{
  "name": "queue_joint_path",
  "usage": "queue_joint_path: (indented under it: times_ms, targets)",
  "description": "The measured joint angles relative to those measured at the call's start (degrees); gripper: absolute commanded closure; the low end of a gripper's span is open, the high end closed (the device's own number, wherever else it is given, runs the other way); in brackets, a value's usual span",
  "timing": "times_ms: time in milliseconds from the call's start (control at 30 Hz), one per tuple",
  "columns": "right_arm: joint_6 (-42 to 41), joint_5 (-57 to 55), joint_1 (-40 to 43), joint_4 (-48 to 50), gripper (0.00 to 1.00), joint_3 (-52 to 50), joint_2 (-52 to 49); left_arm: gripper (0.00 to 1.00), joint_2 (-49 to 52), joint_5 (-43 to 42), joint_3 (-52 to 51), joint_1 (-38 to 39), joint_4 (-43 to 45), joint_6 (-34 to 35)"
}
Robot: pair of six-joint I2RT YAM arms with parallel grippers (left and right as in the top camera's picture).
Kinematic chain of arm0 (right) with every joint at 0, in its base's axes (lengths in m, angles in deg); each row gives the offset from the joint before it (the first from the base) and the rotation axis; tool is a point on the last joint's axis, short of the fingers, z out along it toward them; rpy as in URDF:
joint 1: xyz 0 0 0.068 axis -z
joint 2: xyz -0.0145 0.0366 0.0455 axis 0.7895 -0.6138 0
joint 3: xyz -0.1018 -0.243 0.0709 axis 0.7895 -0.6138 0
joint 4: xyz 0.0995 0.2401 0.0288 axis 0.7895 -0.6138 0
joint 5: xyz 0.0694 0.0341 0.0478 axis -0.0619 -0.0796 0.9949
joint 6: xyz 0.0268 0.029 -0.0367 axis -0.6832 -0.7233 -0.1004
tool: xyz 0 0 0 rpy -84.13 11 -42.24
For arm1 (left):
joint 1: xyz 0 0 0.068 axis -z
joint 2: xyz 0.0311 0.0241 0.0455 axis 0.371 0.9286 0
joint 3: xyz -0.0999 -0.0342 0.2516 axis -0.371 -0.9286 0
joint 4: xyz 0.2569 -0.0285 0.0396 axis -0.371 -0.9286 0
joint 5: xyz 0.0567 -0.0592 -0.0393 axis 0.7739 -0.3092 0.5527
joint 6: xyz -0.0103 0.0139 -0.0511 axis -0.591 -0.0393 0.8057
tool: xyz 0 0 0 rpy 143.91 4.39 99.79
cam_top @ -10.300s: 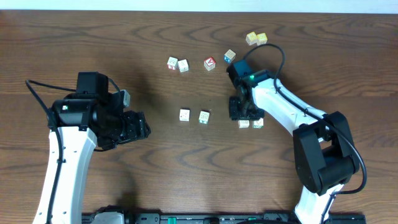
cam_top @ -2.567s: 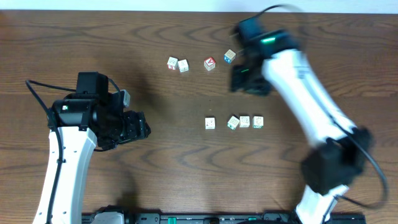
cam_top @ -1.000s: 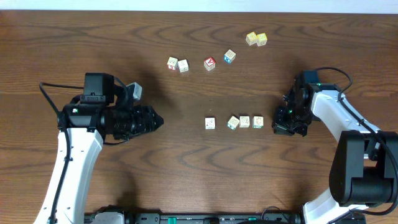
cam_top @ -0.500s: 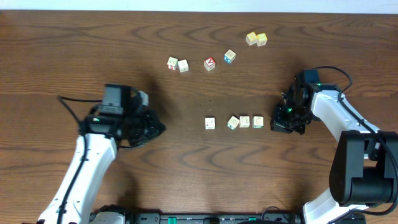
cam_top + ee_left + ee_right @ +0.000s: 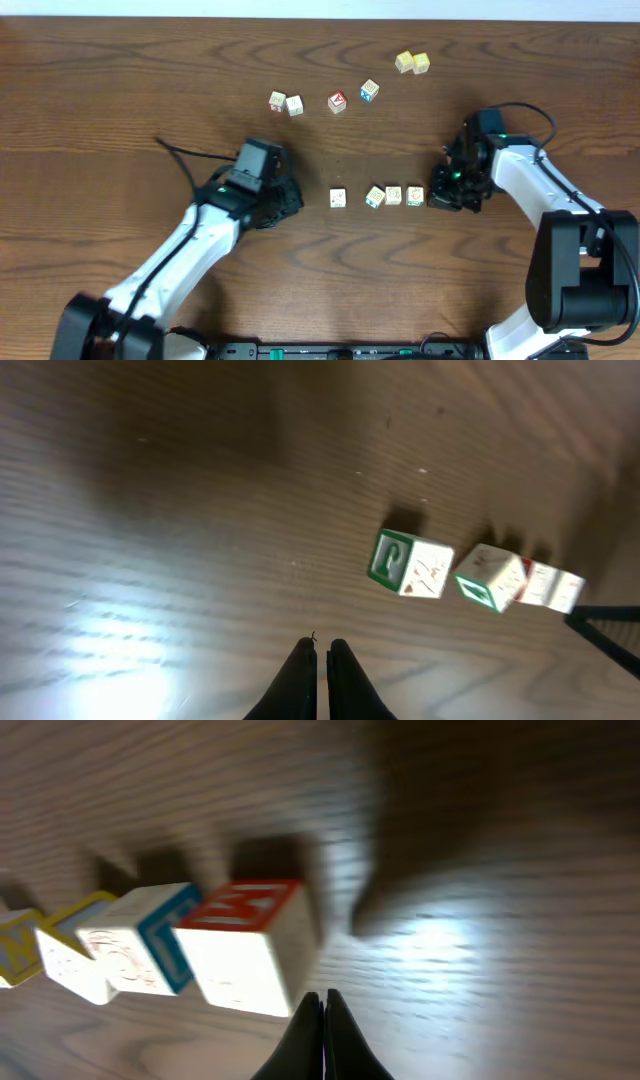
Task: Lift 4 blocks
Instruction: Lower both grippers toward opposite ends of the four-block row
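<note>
- Seen from overhead, a dark brown table (image 5: 120,90) with streaky wood grain fills the frame, and a pale strip (image 5: 320,8) runs along its far edge.
- Four small white blocks (image 5: 338,198) (image 5: 375,197) (image 5: 394,195) (image 5: 415,196) lie in a row near the middle. The left one stands apart, the other three crowd together, and the second is turned askew.
- All are matte cubes with crisp edges and faint printed marks.
- The left arm (image 5: 215,225) reaches in low from the near left. The left fingers (image 5: 300,690) are pressed together on nothing, pointing at the row's left end and stopping short of it.
- The right arm (image 5: 530,185) curls in from the right. The right fingers (image 5: 300,1050) are closed and empty, just beside the last block; whether they touch it cannot be told.
- Toward the far edge sit pink-edged white cubes (image 5: 285,103), a red-faced cube (image 5: 337,102), a blue-sided cube (image 5: 369,91) and pale yellow cubes (image 5: 412,63).
</note>
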Motion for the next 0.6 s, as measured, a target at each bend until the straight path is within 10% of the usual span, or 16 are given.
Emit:
queue_joint_path:
  times_ms: [600]
  targets:
    - [-0.1,-2.8,-3.0,3.2,0.98,0.0,0.0,0.92,11.9,1.3,0.0,0.8,2.8,1.2]
